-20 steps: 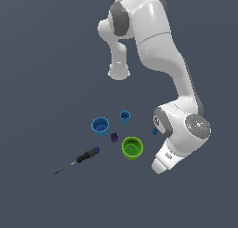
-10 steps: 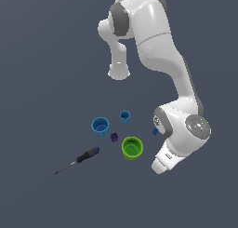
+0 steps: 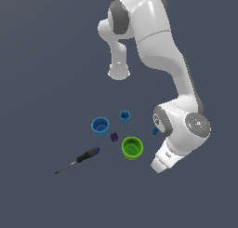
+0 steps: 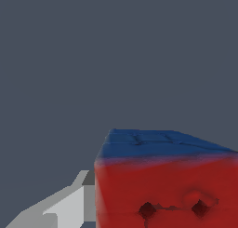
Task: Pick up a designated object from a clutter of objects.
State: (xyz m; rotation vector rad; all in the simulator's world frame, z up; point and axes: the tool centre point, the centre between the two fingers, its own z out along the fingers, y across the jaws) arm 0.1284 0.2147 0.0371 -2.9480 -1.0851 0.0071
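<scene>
The lower right of my wrist view is filled by the red-and-blue block, close against one grey finger; whether my pincer is clamped on it, I cannot tell. Lifting it clear looks still undone; the green cup and screwdriver sit apart

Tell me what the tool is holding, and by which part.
Cannot be told. The red and blue block sits close beside one finger, but no grip shows.

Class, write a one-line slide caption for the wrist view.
Close-up of a red and blue pitted block filling the corner, a pale grey part of the hand beside it, against plain dark grey ground.
</scene>
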